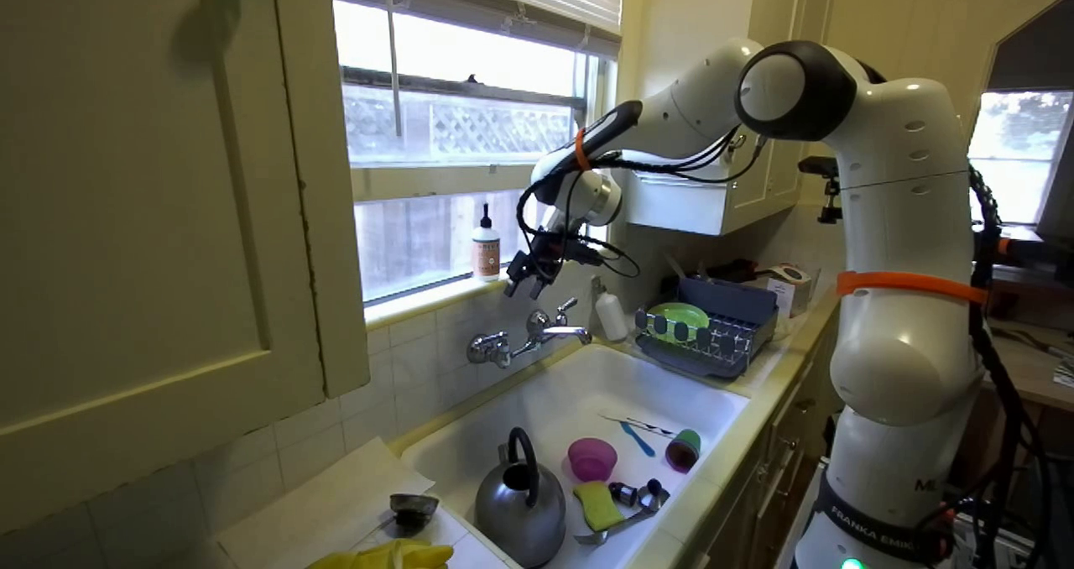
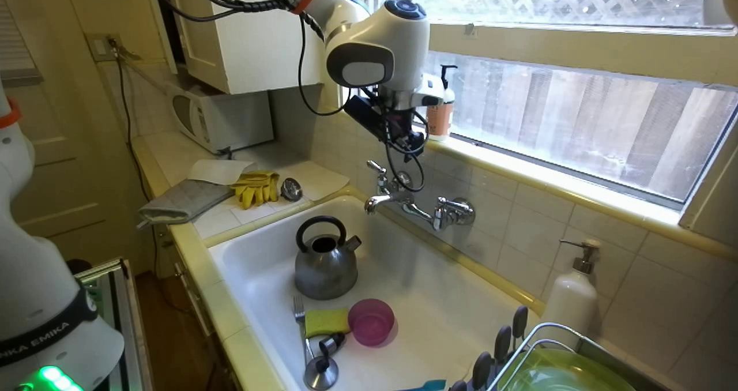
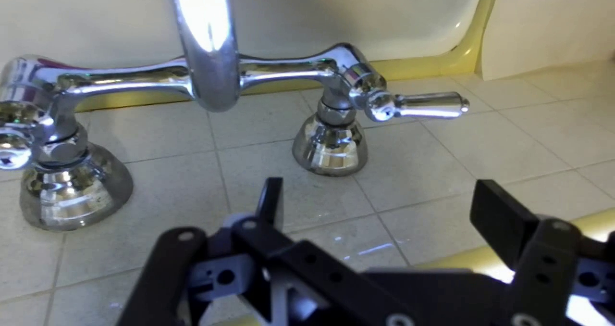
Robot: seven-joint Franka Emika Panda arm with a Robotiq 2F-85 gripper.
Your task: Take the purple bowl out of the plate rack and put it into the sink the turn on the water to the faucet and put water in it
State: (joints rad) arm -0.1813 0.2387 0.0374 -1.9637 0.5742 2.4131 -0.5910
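The small magenta bowl sits, seemingly mouth up, on the floor of the broad white sink, at the lower centre of an exterior view. The dark rack, wire along its front, stands beside the sink's end, right of centre in an exterior view. The chrome faucet crosses the wrist view's upper left, one handle pointing right.

The place is a kitchen, as the sink, faucet, kettle, plate rack, microwave and cupboard show.
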